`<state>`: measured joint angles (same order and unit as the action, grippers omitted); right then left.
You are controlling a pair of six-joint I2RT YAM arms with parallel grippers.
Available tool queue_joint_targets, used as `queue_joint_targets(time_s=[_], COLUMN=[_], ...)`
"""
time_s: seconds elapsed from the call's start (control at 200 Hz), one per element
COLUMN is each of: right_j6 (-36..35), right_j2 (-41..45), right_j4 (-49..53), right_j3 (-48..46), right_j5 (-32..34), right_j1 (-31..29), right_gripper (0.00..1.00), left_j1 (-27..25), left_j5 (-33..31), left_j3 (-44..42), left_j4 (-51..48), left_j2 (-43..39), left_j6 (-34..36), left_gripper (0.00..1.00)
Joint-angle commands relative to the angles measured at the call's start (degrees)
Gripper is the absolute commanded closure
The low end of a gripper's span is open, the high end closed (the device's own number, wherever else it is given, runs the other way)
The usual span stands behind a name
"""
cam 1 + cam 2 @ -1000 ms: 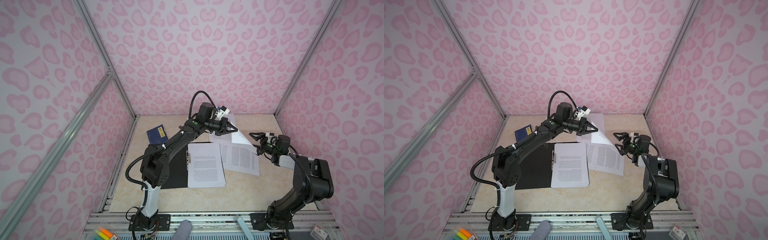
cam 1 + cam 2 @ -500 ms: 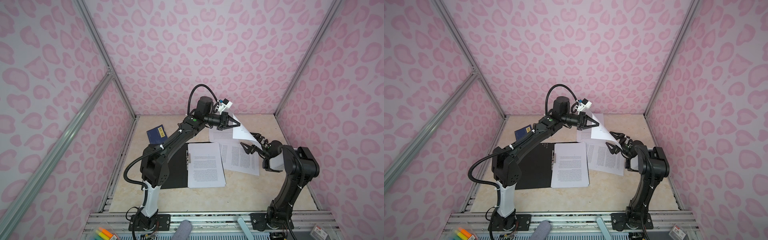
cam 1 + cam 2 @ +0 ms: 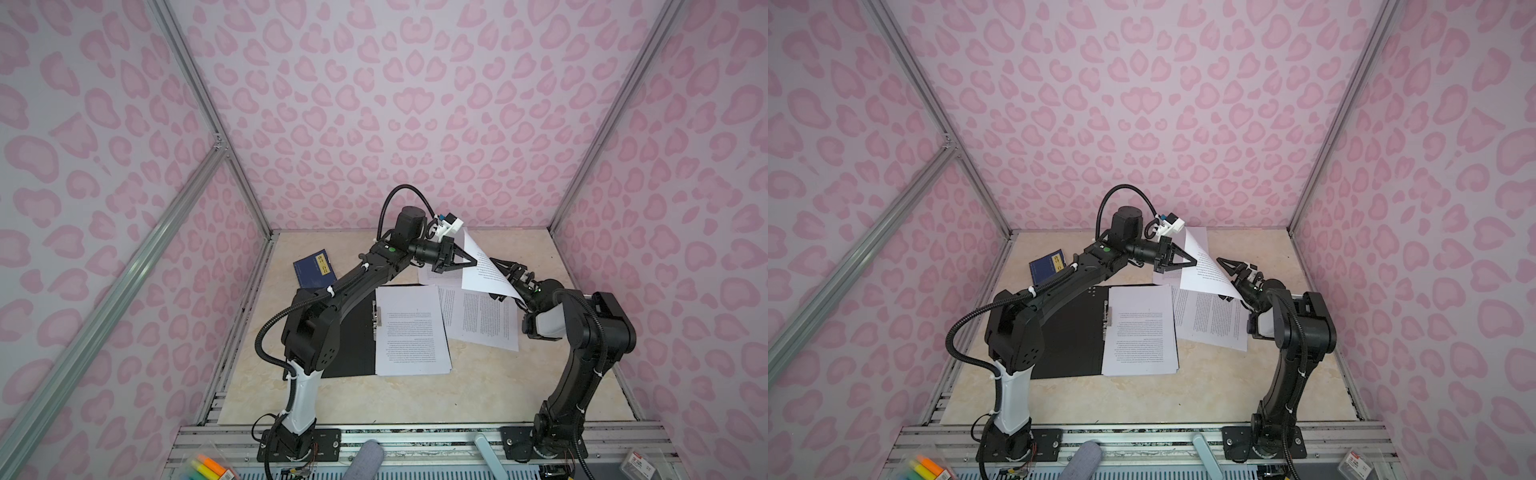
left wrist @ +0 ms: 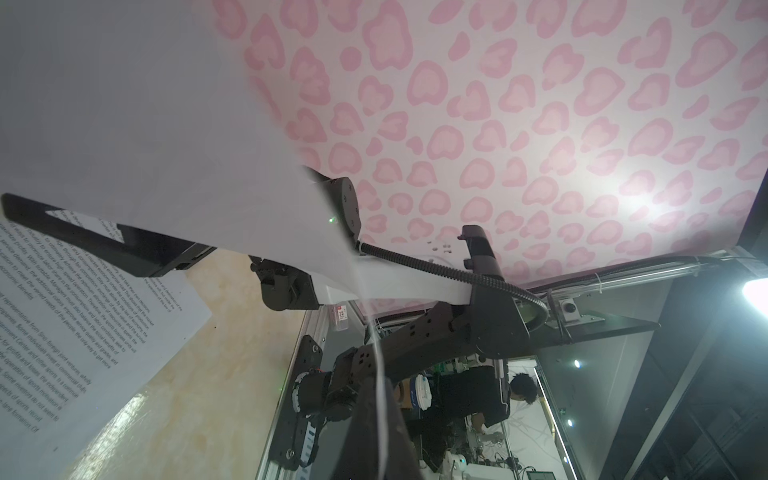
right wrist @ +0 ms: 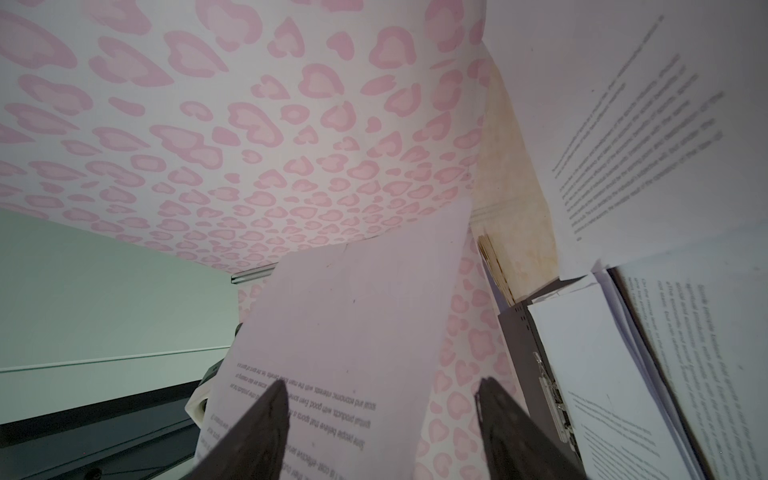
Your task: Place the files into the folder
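Files (image 3: 411, 328): one stack sits on the right half of the open folder (image 3: 353, 353) mid-desk (image 3: 415, 399), with more pages lying at its 2 o'clock. One sheet (image 3: 484, 274) is up in the air, pinched at its edge by the left tool (image 3: 473, 264), clenched tight. The right tool (image 5: 380, 382) is at that sheet's 4 o'clock corner, jaws apart, paper edge between them. Blue booklet (image 3: 313, 269) at the folder's 11 o'clock.

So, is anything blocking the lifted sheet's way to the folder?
Nothing visible does. The lifted sheet, pinched by the left gripper, hangs beyond and right of the folder, with only loose sheets lying flat between.
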<state>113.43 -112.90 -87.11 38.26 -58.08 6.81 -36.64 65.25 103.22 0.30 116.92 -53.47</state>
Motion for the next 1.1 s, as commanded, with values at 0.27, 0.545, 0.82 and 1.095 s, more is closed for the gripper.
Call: queue_joint_targets(time_s=[0.27,0.545,0.82,1.095], right_j6=[-1.45,-2.14,-4.32,-8.59], right_j2=[0.18,1.76,1.37,0.75], right_j4=[-2.18,-2.18,-2.1,-0.82], right_j3=[-0.39,0.33,-0.29,-0.03], right_j5=[-1.69,-1.86,-2.52,-4.05], right_j1=[0.48,-0.44,-0.56,-1.74], right_gripper=[0.51,0.38,0.54,0.61], left_j1=[3.46,3.76,5.21,5.69], left_j5=[1.48,0.93,1.02,1.04], left_j3=[-10.46,-15.33,-16.4,-18.4], left_j4=[1.53,1.65,-0.38,-0.27], left_j2=[-6.58,-7.59,-7.93,-8.99], left_j6=[3.41,4.55,6.02,6.6], left_gripper=[0.97,0.97,0.97,0.97])
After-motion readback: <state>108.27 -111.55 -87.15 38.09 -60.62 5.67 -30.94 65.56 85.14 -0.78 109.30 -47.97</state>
